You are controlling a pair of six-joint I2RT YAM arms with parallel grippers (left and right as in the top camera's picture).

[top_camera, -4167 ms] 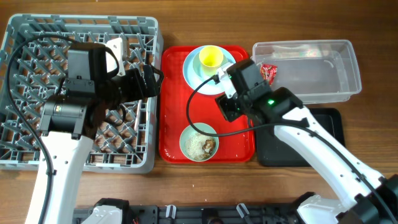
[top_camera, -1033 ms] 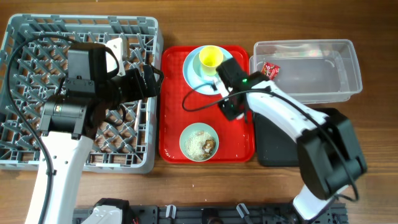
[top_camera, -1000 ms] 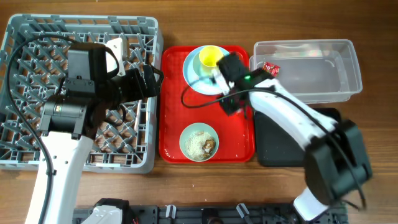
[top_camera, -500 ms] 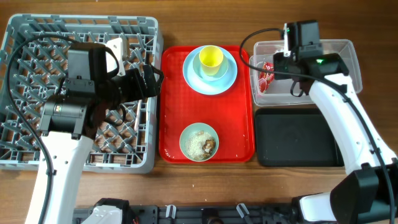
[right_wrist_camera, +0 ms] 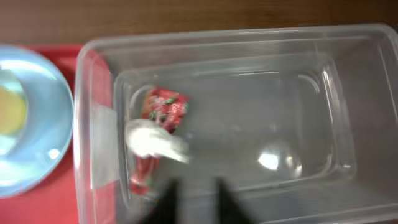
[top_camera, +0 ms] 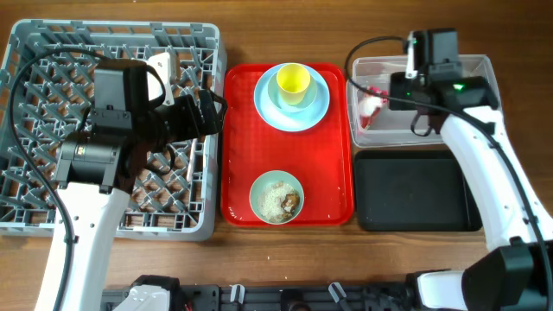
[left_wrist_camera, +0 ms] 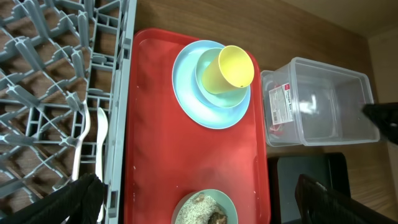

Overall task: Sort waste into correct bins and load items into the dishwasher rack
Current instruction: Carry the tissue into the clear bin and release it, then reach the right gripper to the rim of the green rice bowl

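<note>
The clear plastic rectangular tub (right_wrist_camera: 249, 37) fills the right wrist view. Two pieces of waste lie at its left end. The red crinkled snack wrapper (right_wrist_camera: 163, 107) is glossy and creased, with small pale print on its upper part. It runs down along the tub's left wall. The small white crumpled tissue (right_wrist_camera: 152, 140) lies across the middle of the wrapper, touching it, a soft blurred lump with one point stretched to the right. The remaining floor of the tub is bare and shows glare spots.

The right gripper (right_wrist_camera: 194, 200) hangs over the inside of the tub. Its two dark fingers (right_wrist_camera: 169, 199) are blurred and close together, with nothing between them.

On the flat red serving tray (left_wrist_camera: 161, 143), the small yellow cup (left_wrist_camera: 235, 65) lies tilted in the light blue bowl (left_wrist_camera: 206, 78). The bowl sits on the light blue round plate (left_wrist_camera: 186, 93). Nearer the front of the tray, the pale green bowl (top_camera: 256, 194) holds whitish rice-like food scraps with brown bits (top_camera: 276, 200).

The shallow black rectangular tray (top_camera: 415, 190) lies just in front of the tub. The large square grey plastic rack (top_camera: 112, 229) stands left of the red tray. The white plastic spoon and fork (left_wrist_camera: 101, 140) lie side by side inside the rack, near its right wall. The left gripper (left_wrist_camera: 198, 186) hovers over that edge of the rack, its fingers (left_wrist_camera: 84, 193) wide apart and empty.
</note>
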